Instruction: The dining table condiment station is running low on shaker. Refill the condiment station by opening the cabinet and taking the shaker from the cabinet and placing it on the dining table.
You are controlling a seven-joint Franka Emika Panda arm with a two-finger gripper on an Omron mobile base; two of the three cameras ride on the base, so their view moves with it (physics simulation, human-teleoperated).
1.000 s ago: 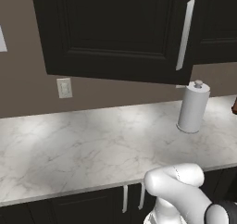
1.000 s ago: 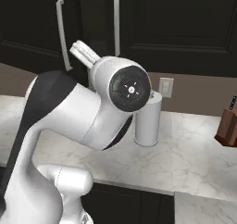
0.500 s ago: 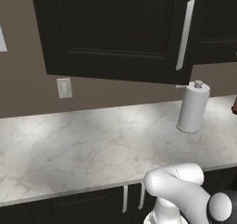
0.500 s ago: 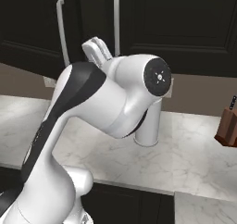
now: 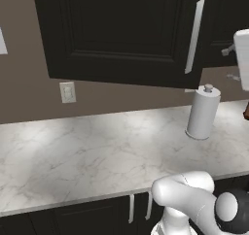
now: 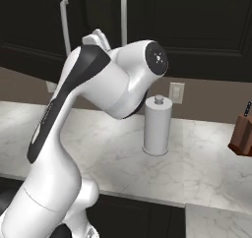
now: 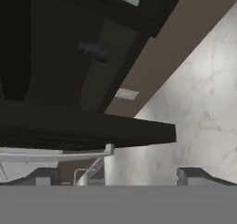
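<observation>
The cabinet (image 5: 121, 30) is a tall black wall unit with a recessed door panel and a long vertical silver bar handle (image 5: 194, 37). My white hand (image 5: 241, 59) is at the right edge of the left base view, level with the handle's lower part and a little to its right. In the hand view my gripper (image 7: 118, 177) is open with nothing between its fingertips (image 7: 44, 176). The handle (image 7: 55, 154) crosses just beyond them under the dark cabinet door (image 7: 83, 128). The shaker shows dimly inside the cabinet in the hand view, and the dining table is out of view.
Below the cabinet runs a white marble counter (image 5: 87, 156). A white paper towel roll (image 5: 202, 112) stands on it under the handle. A knife block (image 6: 242, 133) sits at the far right. There is a wall outlet (image 5: 67, 92) and low black cabinets with short handles (image 5: 131, 207).
The arm has swung up and right in the right base view. The hand has come into the left base view's right edge near the handle. The jaws have stayed open.
</observation>
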